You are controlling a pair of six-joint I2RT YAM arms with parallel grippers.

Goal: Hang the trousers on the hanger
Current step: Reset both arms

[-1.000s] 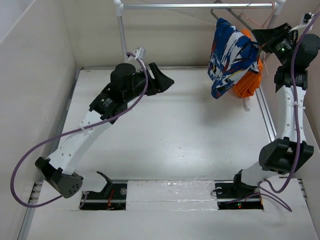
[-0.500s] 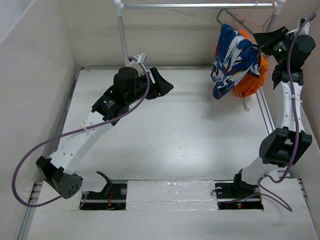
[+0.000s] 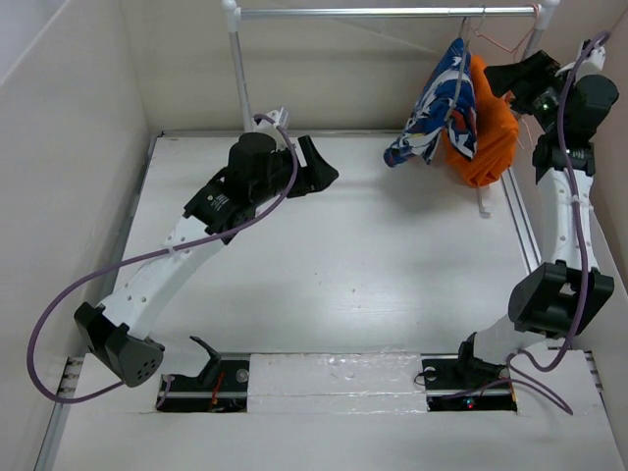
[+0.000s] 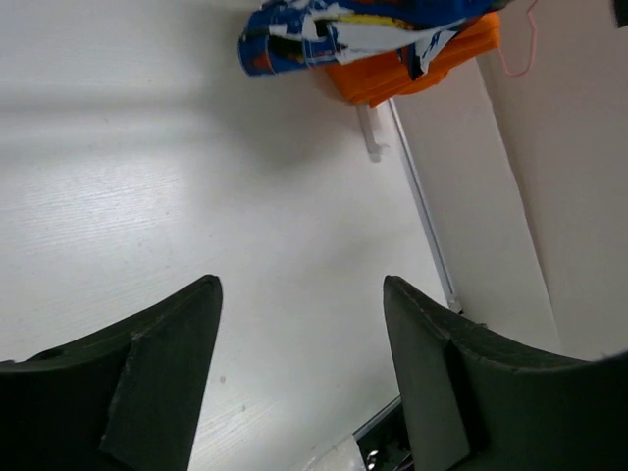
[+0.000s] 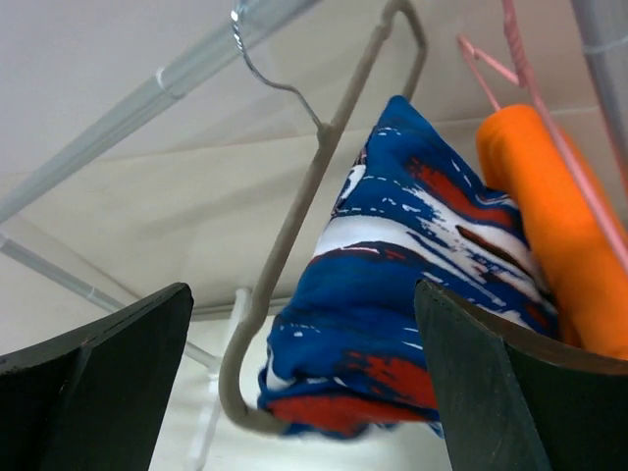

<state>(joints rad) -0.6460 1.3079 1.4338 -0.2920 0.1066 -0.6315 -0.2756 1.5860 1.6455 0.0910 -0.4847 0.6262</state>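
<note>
The trousers [image 3: 432, 103], deep blue with white and red patches, are draped over the lower bar of the grey hanger [image 5: 294, 221]. The hanger's hook sits over the metal rail [image 3: 392, 12] at the back right. In the right wrist view the trousers [image 5: 392, 294] bunch just beyond my right gripper [image 5: 302, 287], which is open and touches nothing. In the top view the right gripper [image 3: 512, 80] stands right of the garments. My left gripper [image 3: 322, 169] hovers open and empty over the middle of the table; its wrist view shows the trousers [image 4: 324, 25] far off.
A plain orange garment [image 3: 483, 132] hangs on a thin pink wire hanger [image 5: 520, 59], touching the trousers on their right. The rail's white post [image 3: 238, 69] rises at the back left. A white foot [image 3: 483, 206] and the right wall lie under the garments.
My right gripper has opened and let go. The hanger with the trousers has swung left and up, away from it, and hangs from the rail. The left jaws have widened slightly.
</note>
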